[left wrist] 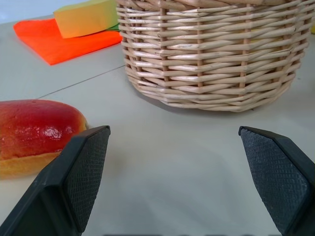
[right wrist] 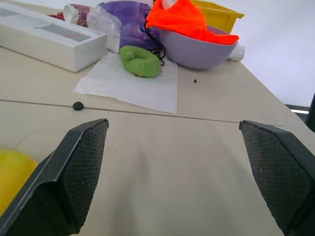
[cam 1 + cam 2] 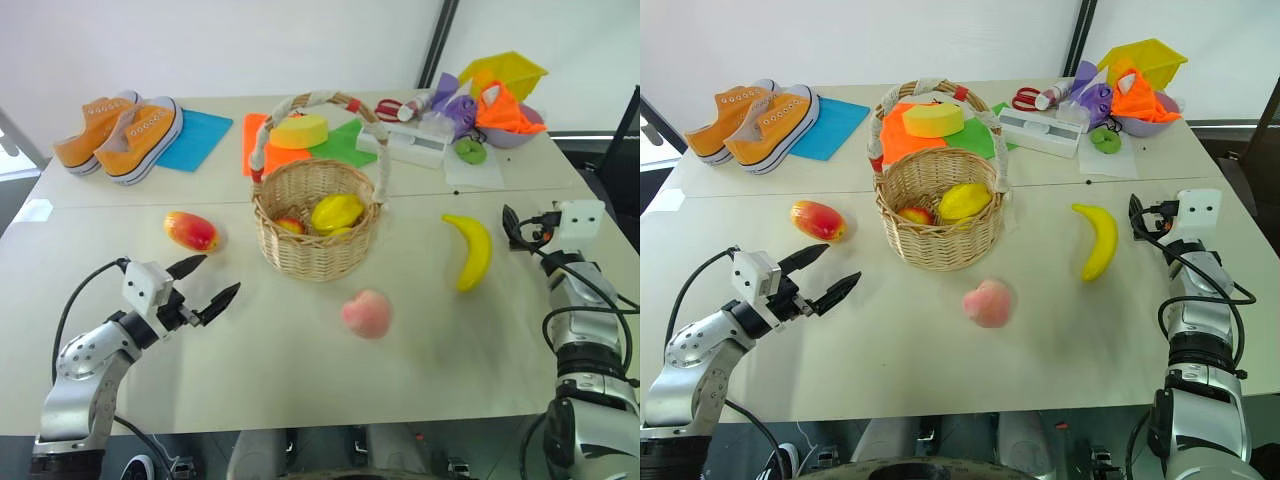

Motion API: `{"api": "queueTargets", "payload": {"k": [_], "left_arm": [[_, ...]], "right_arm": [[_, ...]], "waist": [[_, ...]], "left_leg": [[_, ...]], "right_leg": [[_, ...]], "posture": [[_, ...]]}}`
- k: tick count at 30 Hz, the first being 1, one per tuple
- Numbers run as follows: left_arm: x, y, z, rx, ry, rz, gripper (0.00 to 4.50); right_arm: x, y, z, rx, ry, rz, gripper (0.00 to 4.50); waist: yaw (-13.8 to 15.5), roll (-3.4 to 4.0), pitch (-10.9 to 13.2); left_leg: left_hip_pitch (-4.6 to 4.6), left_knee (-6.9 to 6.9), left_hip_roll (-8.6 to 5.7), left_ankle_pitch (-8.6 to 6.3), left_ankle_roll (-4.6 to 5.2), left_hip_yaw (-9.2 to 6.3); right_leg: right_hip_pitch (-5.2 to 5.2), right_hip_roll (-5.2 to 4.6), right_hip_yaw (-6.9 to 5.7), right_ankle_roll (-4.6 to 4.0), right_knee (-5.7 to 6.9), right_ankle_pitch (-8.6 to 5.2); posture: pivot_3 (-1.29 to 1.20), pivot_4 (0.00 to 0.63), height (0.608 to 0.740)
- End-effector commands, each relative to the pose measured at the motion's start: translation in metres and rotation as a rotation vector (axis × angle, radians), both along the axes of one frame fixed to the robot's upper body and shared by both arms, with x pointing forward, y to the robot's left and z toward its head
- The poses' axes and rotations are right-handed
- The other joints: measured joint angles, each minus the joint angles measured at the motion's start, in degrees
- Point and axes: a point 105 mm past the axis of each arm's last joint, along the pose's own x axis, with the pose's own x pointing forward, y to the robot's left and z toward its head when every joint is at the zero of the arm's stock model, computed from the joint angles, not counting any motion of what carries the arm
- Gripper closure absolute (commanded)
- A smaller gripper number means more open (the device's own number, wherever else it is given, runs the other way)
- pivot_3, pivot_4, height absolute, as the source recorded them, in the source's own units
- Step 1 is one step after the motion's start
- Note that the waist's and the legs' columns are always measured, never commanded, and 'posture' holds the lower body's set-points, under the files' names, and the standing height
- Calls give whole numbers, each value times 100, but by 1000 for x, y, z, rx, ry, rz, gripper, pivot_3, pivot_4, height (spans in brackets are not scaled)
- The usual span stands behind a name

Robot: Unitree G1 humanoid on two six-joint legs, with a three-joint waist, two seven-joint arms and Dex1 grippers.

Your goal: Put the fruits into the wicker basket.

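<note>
From the head camera, the wicker basket (image 3: 317, 222) stood mid-table and held a yellow lumpy fruit (image 3: 336, 212) and a small red fruit (image 3: 291, 225), half hidden by the rim. The mango (image 3: 191, 231) lay toward the table's left edge, the peach (image 3: 366, 313) nearer the front edge, the banana (image 3: 471, 250) toward the right edge. The left gripper (image 3: 210, 283) hovered with fingers spread.

In the left wrist view, the mango lay just beside one fingertip, the basket's wall beyond.

In the right wrist view, the right gripper (image 2: 179, 172) was spread wide over bare table; a purple bowl (image 2: 197, 49) held orange cloth (image 2: 184, 19).
</note>
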Motion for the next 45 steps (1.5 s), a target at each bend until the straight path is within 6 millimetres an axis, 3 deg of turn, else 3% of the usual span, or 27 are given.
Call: {"api": "queueTargets", "payload": {"k": [1,16,20,23,26,29,32,36,38,45], "left_arm": [[-1,-4,11,-11,-41,-17,0],[-2,-8,8,-10,-40,-24,0],[-2,-8,13,-29,-55,-28,0],[-1,-10,23,-65,-85,-29,0],[2,-4,35,-92,-130,16,0],[12,19,56,-113,-207,157,0],[23,37,65,-104,-247,302,0],[39,48,63,-57,-221,457,0],[44,54,57,-67,-175,537,0],[44,30,50,-115,-60,617,0]], "right_arm": [[2,0,14,-12,-55,4,55],[2,-1,14,-13,-62,17,55],[0,4,29,12,-141,55,55],[-5,22,46,15,-217,199,55],[-19,54,66,13,-280,429,55],[-57,111,85,6,-224,842,55],[-87,151,86,-82,-114,1086,55],[-108,193,73,-190,38,1270,55],[-109,204,71,-223,64,1290,55],[-109,226,91,-301,4,1353,55]], "waist": [[1,0,0],[1,0,0],[0,0,0],[-3,0,0],[5,0,0],[42,0,0],[54,0,0],[44,-14,-8],[49,-15,-7],[71,-36,0]], "left_leg": [[0,0,0,0,0,0],[0,0,0,0,0,1],[0,0,0,0,0,1],[0,0,0,0,0,1],[0,0,3,-1,1,1],[-3,-2,5,-3,5,-1],[-5,-1,6,-5,8,0],[-2,3,6,-6,8,0],[-3,2,6,-6,8,0],[-20,5,4,-6,7,-3]], "right_leg": [[0,0,0,0,0,0],[0,0,1,0,0,0],[-1,0,2,0,0,0],[-1,0,1,1,0,0],[-1,1,2,2,0,1],[-2,1,0,3,-2,1],[-3,0,1,6,-7,2],[0,-1,1,9,-12,4],[-2,-1,1,8,-12,4],[-17,-3,0,12,-13,6]], "posture": [[0,150,740],[0,150,740],[0,150,740],[0,150,740],[0,150,740],[0,150,740],[0,150,740],[0,150,740],[0,150,740],[0,150,740]]}}
